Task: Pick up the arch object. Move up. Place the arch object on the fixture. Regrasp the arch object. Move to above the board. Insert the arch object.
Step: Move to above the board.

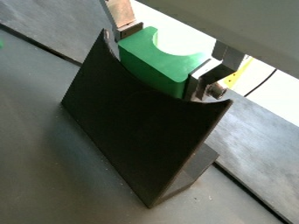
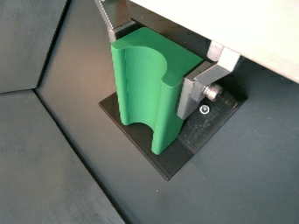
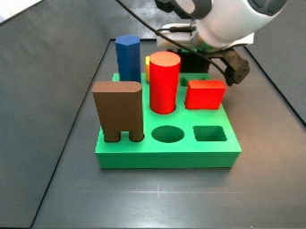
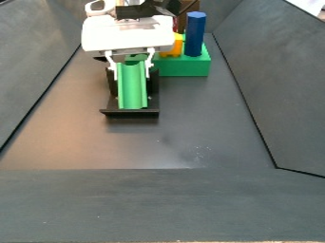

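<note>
The arch object (image 2: 146,87) shows bright green in both wrist views, clamped by the gripper (image 2: 158,61) over the fixture (image 1: 140,122), which is matt black. The gripper's fingers (image 2: 201,86) are silver with dark pads; its body is white in a side view. The board (image 3: 167,156) is bright green. It carries a brown block (image 3: 117,109) at one corner, a red cylinder (image 3: 164,80), a red cube (image 3: 206,94), a blue post (image 3: 128,54) and a yellow piece (image 4: 180,43). The floor (image 4: 191,142) is dark grey.
</note>
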You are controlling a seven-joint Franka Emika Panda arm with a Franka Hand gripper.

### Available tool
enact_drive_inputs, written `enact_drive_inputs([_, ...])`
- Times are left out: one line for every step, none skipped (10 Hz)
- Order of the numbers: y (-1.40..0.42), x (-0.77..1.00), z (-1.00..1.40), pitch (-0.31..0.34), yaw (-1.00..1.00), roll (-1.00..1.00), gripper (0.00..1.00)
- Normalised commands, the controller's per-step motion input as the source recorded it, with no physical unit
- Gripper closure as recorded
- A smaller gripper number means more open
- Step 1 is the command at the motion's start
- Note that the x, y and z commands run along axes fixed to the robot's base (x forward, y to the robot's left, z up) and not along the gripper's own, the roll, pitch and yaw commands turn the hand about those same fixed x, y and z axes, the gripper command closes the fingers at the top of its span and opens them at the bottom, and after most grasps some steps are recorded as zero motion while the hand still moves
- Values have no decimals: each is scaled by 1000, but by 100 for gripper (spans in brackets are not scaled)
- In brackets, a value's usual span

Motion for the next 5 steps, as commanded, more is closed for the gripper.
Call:
enact_drive_inputs([133,26,1000,-570,-430,-28,100])
enact_drive_inputs([132,21,1000,-552,-437,-39,100])
enact_drive_inputs([131,0,1000,-482,-466,-60,100])
enact_drive_inputs([133,-11,1000,-382,-488,-63,100])
enact_drive_inputs([131,-15,1000,-215,-497,-44,100])
